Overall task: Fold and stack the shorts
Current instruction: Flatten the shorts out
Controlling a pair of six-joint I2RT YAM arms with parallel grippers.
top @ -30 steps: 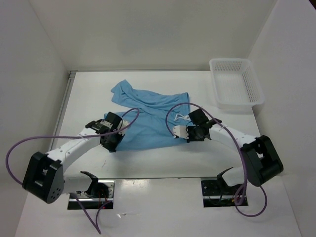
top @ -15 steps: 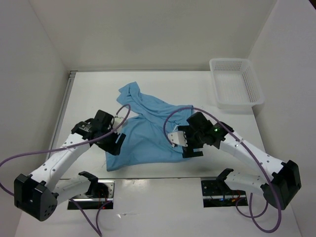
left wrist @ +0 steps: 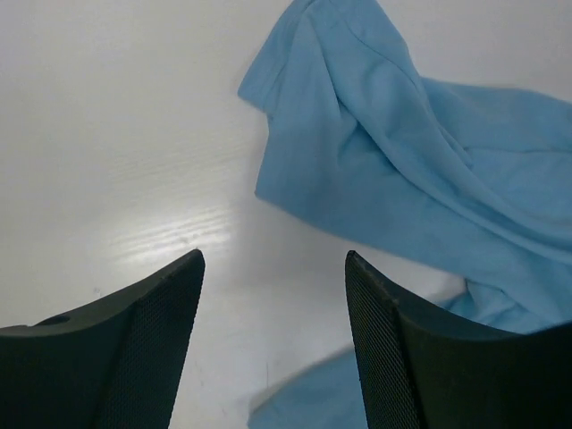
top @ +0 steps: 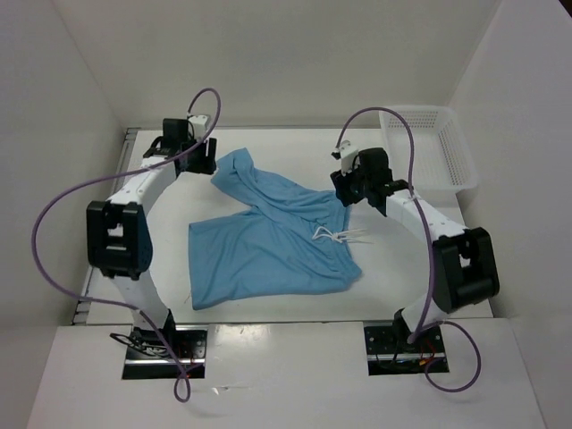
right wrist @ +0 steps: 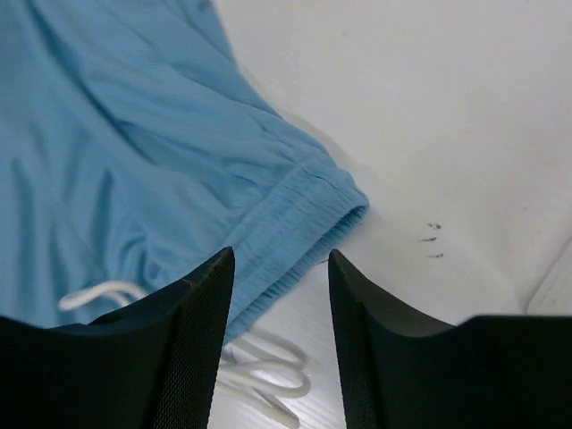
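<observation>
The light blue shorts [top: 268, 237] lie spread on the white table, one leg reaching back left, the waistband and white drawstring [top: 340, 234] on the right. My left gripper [top: 198, 164] hovers open just left of the back leg's tip; in the left wrist view its open fingers [left wrist: 273, 259] frame bare table with the shorts [left wrist: 393, 152] beyond them. My right gripper [top: 347, 189] hangs open over the waistband's back corner; in the right wrist view the elastic waistband [right wrist: 304, 210] and drawstring [right wrist: 268, 371] lie under the open jaws [right wrist: 279, 255]. Neither holds cloth.
A white mesh basket [top: 427, 148] stands at the back right of the table. White walls close in the left, back and right. Purple cables loop above both arms. Small dark marks [right wrist: 432, 239] dot the table near the waistband.
Both grippers let go of the shorts and swung from the near middle to the table's back. The shorts now lie flatter, with the near leg spread toward the front.
</observation>
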